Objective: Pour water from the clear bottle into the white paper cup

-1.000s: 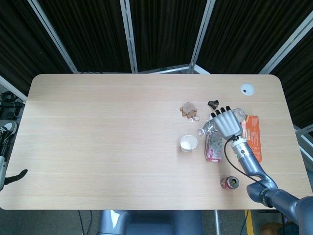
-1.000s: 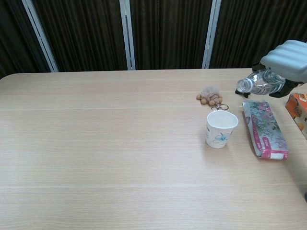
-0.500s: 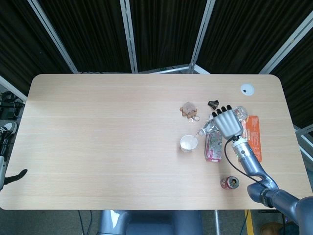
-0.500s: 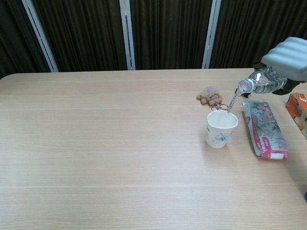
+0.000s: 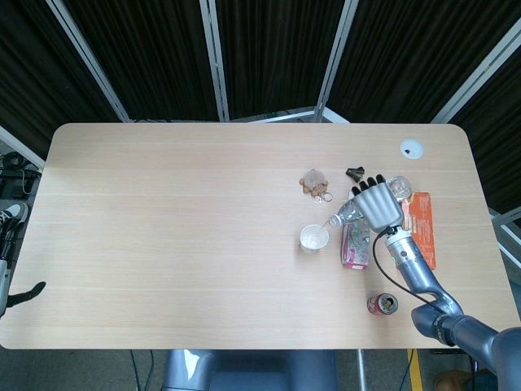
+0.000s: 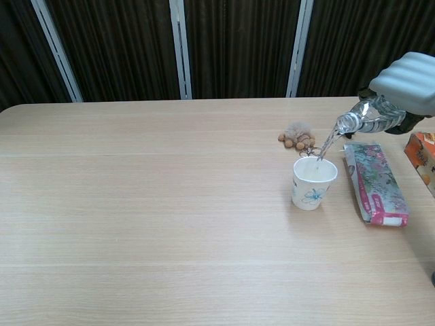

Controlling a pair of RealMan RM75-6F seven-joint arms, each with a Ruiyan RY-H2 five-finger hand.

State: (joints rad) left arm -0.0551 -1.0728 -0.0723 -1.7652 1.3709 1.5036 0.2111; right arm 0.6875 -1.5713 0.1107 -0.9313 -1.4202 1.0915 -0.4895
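A light wood-grain table (image 5: 179, 236) with rounded corners fills most of both views. Behind its far edge hang dark, pleated curtains (image 6: 238, 47), split into panels by pale metal frame posts (image 6: 178, 47) that stand upright in the chest view and splay outward in the head view. Even, soft light falls over the tabletop, with only faint shadows. Beyond the table's left end, a patch of floor shows cables and a sneaker (image 5: 11, 217). A grey base (image 5: 244, 371) sits below the near edge.
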